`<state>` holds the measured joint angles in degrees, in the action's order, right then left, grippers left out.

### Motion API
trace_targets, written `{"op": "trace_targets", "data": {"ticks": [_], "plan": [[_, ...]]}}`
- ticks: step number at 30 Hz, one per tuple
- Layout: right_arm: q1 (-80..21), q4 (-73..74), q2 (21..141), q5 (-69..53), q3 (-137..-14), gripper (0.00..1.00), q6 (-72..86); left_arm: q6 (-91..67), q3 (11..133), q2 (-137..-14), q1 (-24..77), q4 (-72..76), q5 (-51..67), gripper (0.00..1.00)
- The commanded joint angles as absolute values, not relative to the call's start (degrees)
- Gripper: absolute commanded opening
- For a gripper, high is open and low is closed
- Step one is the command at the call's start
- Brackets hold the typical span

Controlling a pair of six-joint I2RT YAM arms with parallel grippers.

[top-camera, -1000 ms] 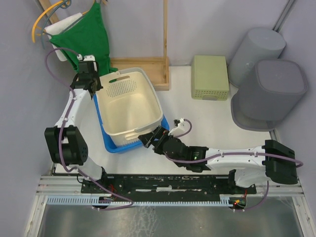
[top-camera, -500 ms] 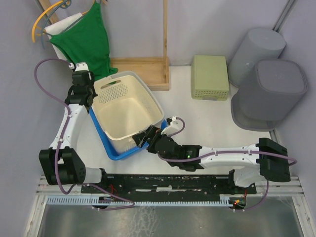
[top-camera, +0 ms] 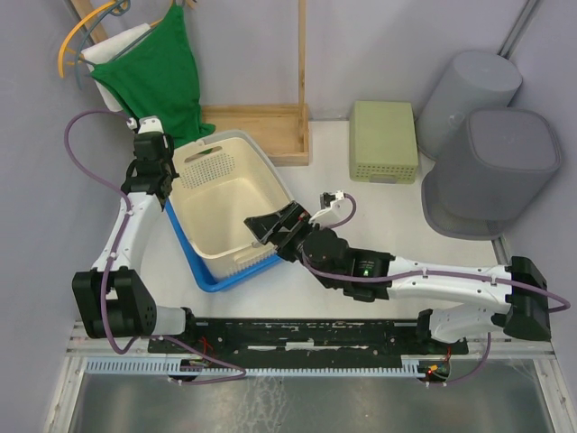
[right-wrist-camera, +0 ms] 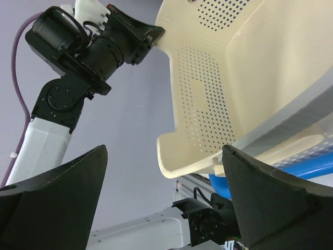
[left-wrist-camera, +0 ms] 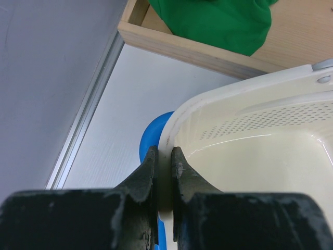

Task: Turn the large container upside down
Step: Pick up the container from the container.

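Large cream container (top-camera: 225, 203) sits tilted in the blue bin (top-camera: 194, 263). The left claw (left-wrist-camera: 163, 156) clamps its rim, and the right claw (top-camera: 269, 233) stands wide open above the near rim.

Cream perforated plastic basket (top-camera: 221, 207): I count one, centre left.
Blue plastic tub (top-camera: 206, 278): one, lower left.
Pale green perforated plastic box (top-camera: 384, 140): one.
Grey plastic bin (top-camera: 491, 167): two, upper right.
Wooden tray (top-camera: 257, 122): one.
Green cloth (top-camera: 167, 72): one, upper left.

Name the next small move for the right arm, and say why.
Probably lower the right gripper to the near rim of the cream container. Its jaws stand wide open above that rim, while the left gripper pinches the far corner.
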<state>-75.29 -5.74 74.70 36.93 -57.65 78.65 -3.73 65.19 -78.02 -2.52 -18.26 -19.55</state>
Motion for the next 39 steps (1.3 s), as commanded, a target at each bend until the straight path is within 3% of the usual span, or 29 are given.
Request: {"op": "trace_targets", "data": {"ticks": [1, 23, 39], "plan": [[-74.33, -6.32, 74.27, 36.5, -56.84, 1.0, 80.36, 0.05, 64.81, -78.04, -2.2, -16.92, -20.19, 0.03], [-75.61, -11.12, 78.63, 39.12, -49.92, 1.0, 82.4, -0.97, 64.68, -77.43, -2.22, -18.89, -17.82, 0.03], [-75.47, -9.1, 81.85, 37.92, -57.07, 1.0, 82.33, 0.62, 64.16, -76.8, -2.18, -18.9, -16.45, 0.03]]}}
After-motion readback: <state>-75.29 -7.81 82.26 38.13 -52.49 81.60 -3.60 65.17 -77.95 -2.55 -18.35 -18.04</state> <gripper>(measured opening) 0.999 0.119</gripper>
